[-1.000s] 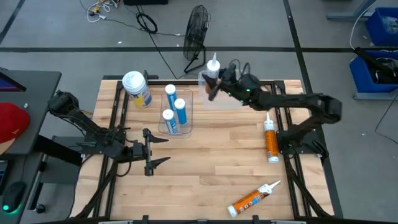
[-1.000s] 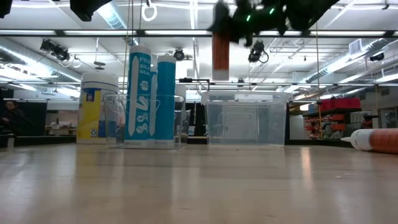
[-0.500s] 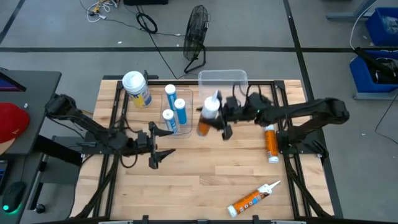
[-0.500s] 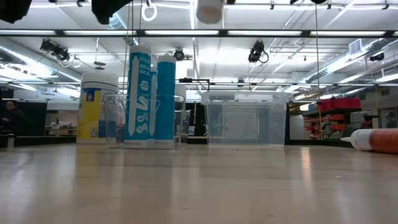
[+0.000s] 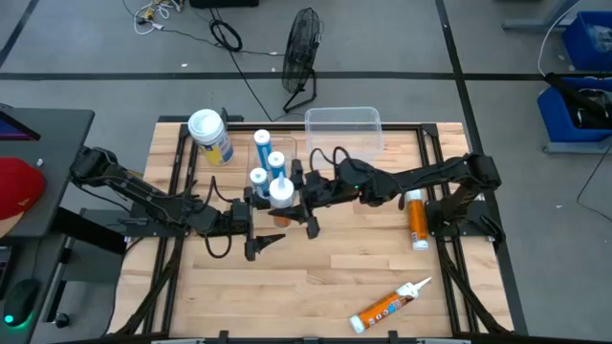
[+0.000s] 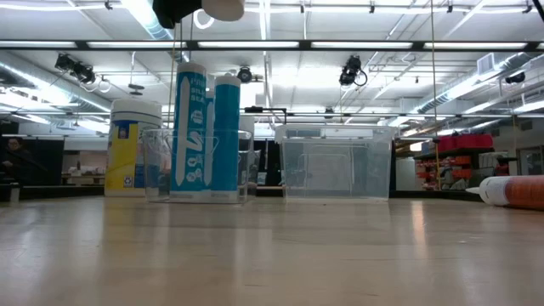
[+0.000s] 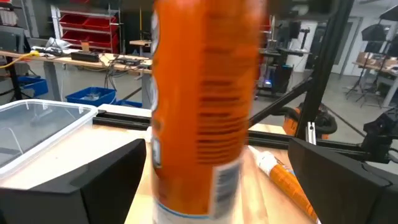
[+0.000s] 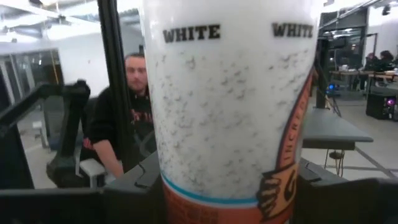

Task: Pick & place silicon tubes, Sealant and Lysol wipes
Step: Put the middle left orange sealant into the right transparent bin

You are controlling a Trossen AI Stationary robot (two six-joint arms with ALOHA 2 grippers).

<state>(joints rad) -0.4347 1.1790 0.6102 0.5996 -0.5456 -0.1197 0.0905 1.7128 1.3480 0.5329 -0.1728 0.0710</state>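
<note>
The right pincer (image 5: 308, 196) is clamping the orange sealant tube (image 5: 279, 194) — it risks clipping the left pincer (image 5: 260, 229), spread apart alongside.

- Lit evenly from ceiling strip lights (image 6: 357, 44), bright overhead.
- Glared pale along the table (image 6: 272, 255) near the clear bin (image 6: 336, 161).
- Smeared by motion blur across the orange sealant tube (image 7: 202, 106).

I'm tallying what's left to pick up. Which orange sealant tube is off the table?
The orange tube held by the right gripper near the table's middle, beside the blue tubes. The other two lie flat on the wood.
</note>
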